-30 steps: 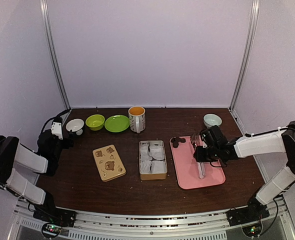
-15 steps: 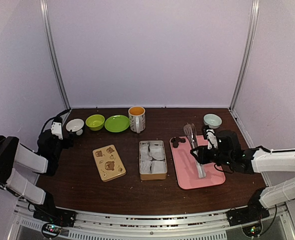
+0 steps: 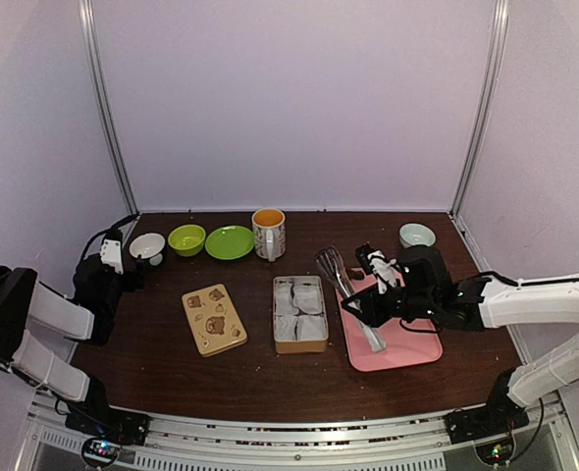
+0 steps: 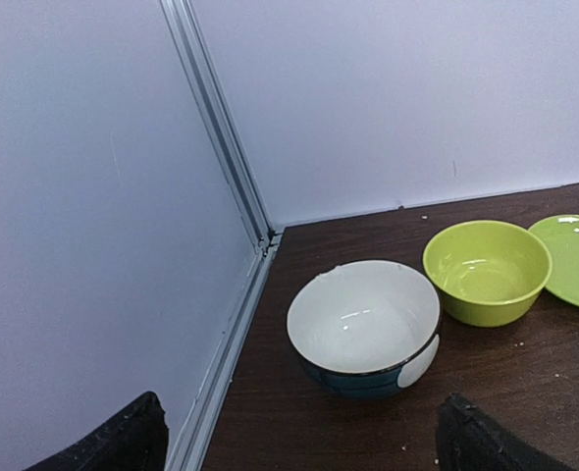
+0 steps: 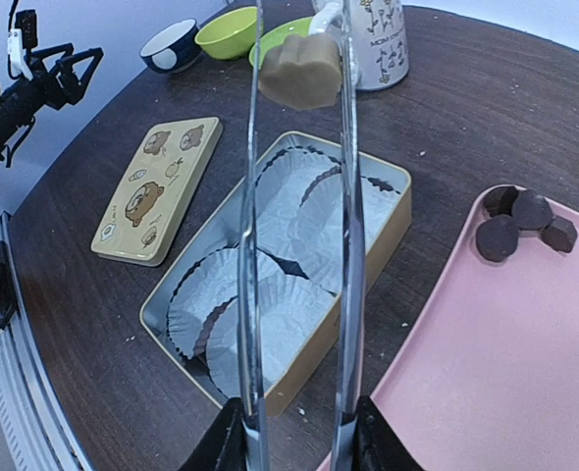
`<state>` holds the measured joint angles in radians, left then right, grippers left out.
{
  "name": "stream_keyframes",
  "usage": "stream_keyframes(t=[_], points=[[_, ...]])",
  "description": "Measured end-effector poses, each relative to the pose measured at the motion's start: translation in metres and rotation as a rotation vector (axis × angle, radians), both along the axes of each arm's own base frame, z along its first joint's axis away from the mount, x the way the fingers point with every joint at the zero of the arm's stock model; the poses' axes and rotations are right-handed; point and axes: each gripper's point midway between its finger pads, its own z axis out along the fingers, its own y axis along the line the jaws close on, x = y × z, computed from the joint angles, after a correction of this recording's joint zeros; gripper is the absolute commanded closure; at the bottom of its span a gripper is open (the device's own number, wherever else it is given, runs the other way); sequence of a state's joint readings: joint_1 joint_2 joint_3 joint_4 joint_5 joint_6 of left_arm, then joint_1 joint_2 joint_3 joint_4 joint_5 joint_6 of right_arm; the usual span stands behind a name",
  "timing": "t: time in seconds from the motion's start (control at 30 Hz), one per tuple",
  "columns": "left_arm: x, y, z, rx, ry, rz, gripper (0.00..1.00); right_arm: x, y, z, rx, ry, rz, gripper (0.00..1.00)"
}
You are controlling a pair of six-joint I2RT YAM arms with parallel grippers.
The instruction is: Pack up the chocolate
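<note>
My right gripper (image 5: 297, 442) is shut on metal tongs (image 5: 341, 245), seen in the top view (image 3: 353, 294) slanting up and left. The tongs pinch one light brown chocolate (image 5: 301, 71) at their tip, held in the air above the far end of the open tin (image 5: 393, 211) lined with white paper cups (image 5: 289, 324). Four dark chocolates (image 5: 520, 224) lie at the far left corner of the pink tray (image 5: 505, 373). My left gripper (image 4: 304, 442) is open and empty at the far left, in front of a white bowl (image 4: 363, 319).
The tan bear-printed lid (image 3: 214, 318) lies left of the tin (image 3: 300, 345). A green bowl (image 3: 186, 238), a green plate (image 3: 230, 241) and a mug (image 3: 268, 234) stand along the back. A pale bowl (image 3: 416, 235) sits behind the pink tray (image 3: 407, 345).
My right arm has lifted the tongs off the pink tray and swung them left, so their tip is now over the tin. The left arm has not moved.
</note>
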<state>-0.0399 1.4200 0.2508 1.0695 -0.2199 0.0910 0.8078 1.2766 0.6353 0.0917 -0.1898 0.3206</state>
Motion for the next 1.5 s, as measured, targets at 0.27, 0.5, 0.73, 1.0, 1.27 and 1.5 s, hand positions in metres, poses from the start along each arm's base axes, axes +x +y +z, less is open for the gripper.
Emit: stream_keyframes(t=[0.27, 0.5, 0.73, 1.0, 1.27, 1.5], points=[[0.000, 0.000, 0.000, 0.000, 0.000, 0.000, 0.02, -0.002, 0.017, -0.011, -0.101, 0.053, 0.046, 0.72], [0.000, 0.000, 0.000, 0.000, 0.000, 0.000, 0.02, -0.005, 0.016, -0.037, -0.217, 0.126, 0.051, 0.71], [0.000, 0.000, 0.000, 0.000, 0.000, 0.000, 0.02, -0.004, 0.016, -0.050, -0.285, 0.165, 0.054, 0.71], [0.000, 0.000, 0.000, 0.000, 0.000, 0.000, 0.02, 0.002, 0.019, -0.053, -0.313, 0.173, 0.042, 0.72], [0.000, 0.000, 0.000, 0.000, 0.000, 0.000, 0.02, 0.009, 0.020, -0.057, -0.323, 0.177, 0.012, 0.67], [0.000, 0.000, 0.000, 0.000, 0.000, 0.000, 0.02, 0.016, 0.026, -0.054, -0.311, 0.174, -0.006, 0.58]])
